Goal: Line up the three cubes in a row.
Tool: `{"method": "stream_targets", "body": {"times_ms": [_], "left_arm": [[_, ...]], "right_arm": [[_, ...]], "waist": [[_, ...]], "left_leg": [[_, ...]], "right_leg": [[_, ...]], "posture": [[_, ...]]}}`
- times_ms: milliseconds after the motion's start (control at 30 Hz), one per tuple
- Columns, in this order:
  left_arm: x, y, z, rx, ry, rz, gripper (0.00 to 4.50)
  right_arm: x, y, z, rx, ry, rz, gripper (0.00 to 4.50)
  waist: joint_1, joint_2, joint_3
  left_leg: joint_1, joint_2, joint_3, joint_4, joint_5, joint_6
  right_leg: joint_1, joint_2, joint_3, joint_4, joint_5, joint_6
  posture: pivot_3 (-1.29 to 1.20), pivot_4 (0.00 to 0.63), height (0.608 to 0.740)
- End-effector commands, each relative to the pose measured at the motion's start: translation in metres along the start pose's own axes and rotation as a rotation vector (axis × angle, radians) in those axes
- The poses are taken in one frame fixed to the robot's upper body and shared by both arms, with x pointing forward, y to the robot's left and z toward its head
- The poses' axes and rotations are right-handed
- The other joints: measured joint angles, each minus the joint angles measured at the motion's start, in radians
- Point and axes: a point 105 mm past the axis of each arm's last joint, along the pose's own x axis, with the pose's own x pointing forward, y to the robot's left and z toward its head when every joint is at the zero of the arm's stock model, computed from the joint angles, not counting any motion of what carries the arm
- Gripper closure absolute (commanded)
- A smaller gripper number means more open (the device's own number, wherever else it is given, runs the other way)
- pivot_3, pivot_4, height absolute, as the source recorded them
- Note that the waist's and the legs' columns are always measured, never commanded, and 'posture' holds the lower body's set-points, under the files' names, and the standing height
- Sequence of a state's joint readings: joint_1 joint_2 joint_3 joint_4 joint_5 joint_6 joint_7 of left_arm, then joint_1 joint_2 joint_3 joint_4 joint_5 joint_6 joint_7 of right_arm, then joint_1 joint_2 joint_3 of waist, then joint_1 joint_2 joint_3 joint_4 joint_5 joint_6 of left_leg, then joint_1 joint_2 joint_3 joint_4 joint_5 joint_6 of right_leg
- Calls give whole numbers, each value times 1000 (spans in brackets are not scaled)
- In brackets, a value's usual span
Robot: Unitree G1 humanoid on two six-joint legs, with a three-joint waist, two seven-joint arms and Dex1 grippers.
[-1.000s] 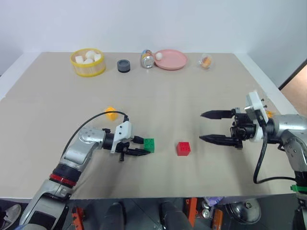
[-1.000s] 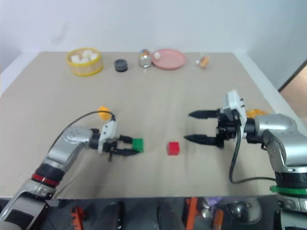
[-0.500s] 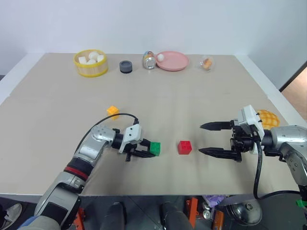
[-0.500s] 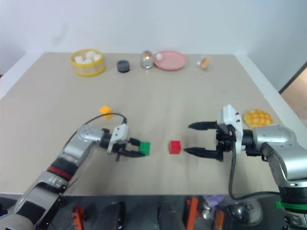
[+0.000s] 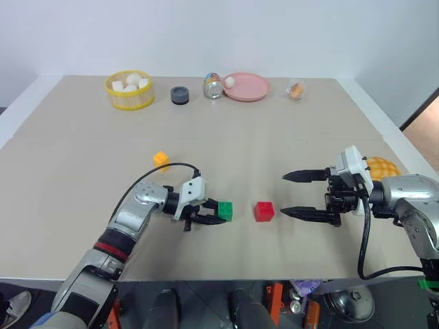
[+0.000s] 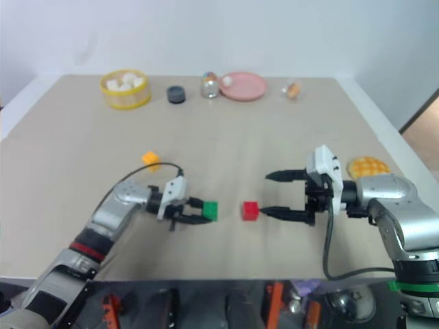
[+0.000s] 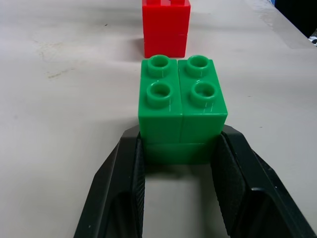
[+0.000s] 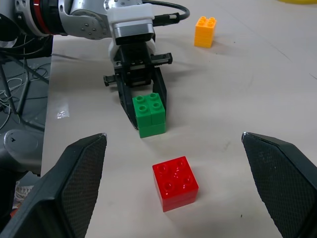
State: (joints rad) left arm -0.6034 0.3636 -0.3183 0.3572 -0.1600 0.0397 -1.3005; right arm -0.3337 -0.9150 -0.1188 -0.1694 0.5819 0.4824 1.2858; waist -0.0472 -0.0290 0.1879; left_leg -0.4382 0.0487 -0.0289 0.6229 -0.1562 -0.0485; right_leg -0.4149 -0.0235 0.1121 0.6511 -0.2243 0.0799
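The small green studded plastic cube [image 5: 225, 211] is pinched in the left tool [image 5: 214, 213], just left of the small red studded plastic cube [image 5: 263, 211]. Right of the red cube, the right tool [image 5: 291, 192] is held spread wide.

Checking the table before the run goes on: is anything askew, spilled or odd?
The can near the pink plate lies on its side. The yellow-orange cube sits apart from the green cube and red cube.

The left gripper [image 5: 215, 214] clamps the green cube [image 5: 225, 211] on the table [image 5: 274, 137], just left of the red cube [image 5: 263, 211]. Right of the red cube, the right gripper [image 5: 289, 193] hangs wide open; the yellow-orange cube [image 5: 160, 158] sits well apart, up-left.
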Motion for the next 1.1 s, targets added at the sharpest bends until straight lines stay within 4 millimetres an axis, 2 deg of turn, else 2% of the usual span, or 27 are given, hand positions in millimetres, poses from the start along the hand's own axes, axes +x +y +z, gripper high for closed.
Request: {"method": "stream_targets", "body": {"times_ms": [33, 167, 200, 300, 367, 433, 667, 833, 933, 1000, 1100], "left_arm": [[0, -4, 1, 14, 1, -23, 3212], [2, -2, 2, -1, -10, -11, 3212], [3, -2, 2, -6, -17, -6, 2158], [4, 2, 1, 9, -3, 20, 1306], [4, 4, 1, 18, 2, 35, 545], [4, 5, 2, 44, 2, 45, 35], [-10, -1, 17, 21, -86, 47, 35], [-48, -6, 11, -10, -57, 130, 35], [-76, -20, 5, -33, -17, 145, 35], [-85, -26, 4, -44, -4, 153, 35], [-111, -28, 1, -56, 29, 255, 35]], "right_arm": [[-1, -2, 10, -50, -13, -2, 0], [-2, -2, 11, -54, -15, -5, 0], [-2, -2, 11, -55, -17, -5, 0], [-2, -2, 12, -56, -16, -9, 0], [-2, -3, 12, -57, -17, -10, 0], [-2, -3, 12, -57, -17, -9, 0], [-2, -6, 14, -58, -19, -6, 0], [-2, -10, 19, -61, -36, -9, 0], [-3, -11, 22, -64, -42, -6, 0], [-3, -12, 22, -66, -42, -6, 0], [-3, -15, 25, -74, -48, -12, 0]], "waist": [[0, 0, 0], [0, 0, 0], [0, 0, 0], [0, 0, 0], [0, 0, 0], [0, 0, 0], [-1, 0, 0], [-3, 0, 0], [-4, 0, 0], [-3, 0, 0], [1, 0, 0]], "left_leg": [[0, 0, 0, 0, 0, 0], [0, 0, 0, 0, 0, 0], [0, 0, 0, 0, 0, 0], [0, 0, 0, 0, 0, 0], [0, 0, 0, 0, 0, 0], [0, 0, 0, 0, 0, 0], [0, 0, 0, 0, 0, 0], [0, 1, 0, -4, 0, 0], [1, 1, 0, -4, 0, 0], [0, 1, 0, -5, 0, 0], [0, 1, 0, -4, 0, 0]], "right_leg": [[0, 0, 0, 0, 0, 0], [0, 0, 0, 0, 0, 0], [0, 0, 0, 0, 0, 0], [0, 0, 0, 0, 0, 0], [0, 0, 0, 0, 0, 0], [0, 0, 0, 0, 0, 0], [0, 0, 0, 0, 0, 0], [-2, 1, 0, 0, -1, -2], [-2, 1, 0, 0, -1, -3], [-2, 1, 0, 0, -2, -3], [-2, 0, -1, 0, -2, -3]], "posture": [[0, 150, 740], [0, 150, 740], [0, 150, 740], [0, 150, 740], [0, 150, 740], [0, 150, 740], [0, 150, 740], [0, 150, 740], [0, 150, 740], [0, 150, 740], [0, 150, 740]]}}
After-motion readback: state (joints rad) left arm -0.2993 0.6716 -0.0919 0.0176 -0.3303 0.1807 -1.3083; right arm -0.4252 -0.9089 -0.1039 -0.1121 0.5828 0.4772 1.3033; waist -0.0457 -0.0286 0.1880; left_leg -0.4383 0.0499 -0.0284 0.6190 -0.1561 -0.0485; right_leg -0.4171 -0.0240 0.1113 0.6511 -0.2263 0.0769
